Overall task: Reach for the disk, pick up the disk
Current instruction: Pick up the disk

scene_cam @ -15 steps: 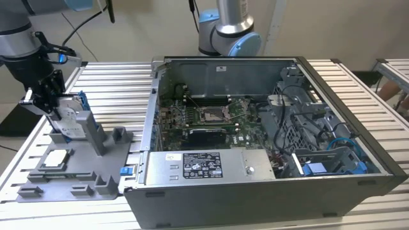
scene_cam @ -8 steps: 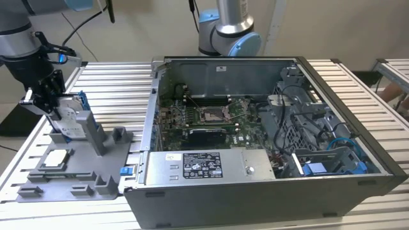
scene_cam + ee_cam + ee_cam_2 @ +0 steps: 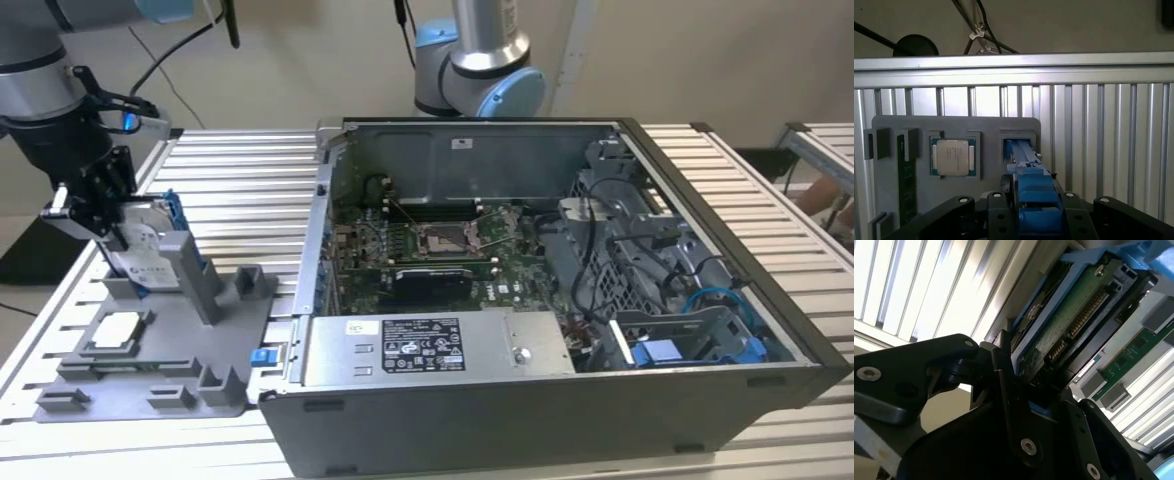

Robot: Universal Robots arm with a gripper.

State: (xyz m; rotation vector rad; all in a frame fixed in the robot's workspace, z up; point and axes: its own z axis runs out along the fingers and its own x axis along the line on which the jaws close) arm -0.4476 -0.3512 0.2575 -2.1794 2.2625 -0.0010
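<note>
The disk stands on edge, slightly tilted, over a slot of the grey fixture at the exterior view's left. It is a silver drive in a blue carrier. My gripper is at its upper end, with a finger on each side, shut on it. In the first wrist view the blue carrier edge of the disk runs between the black fingers of the gripper, down to the fixture's slot. The second wrist view shows the disk's green circuit-board side just past the gripper.
The fixture also carries a flat silver square chip and a green memory stick. An open computer case stands close on the exterior view's right. A second arm's base rises behind it. The table is slatted aluminium.
</note>
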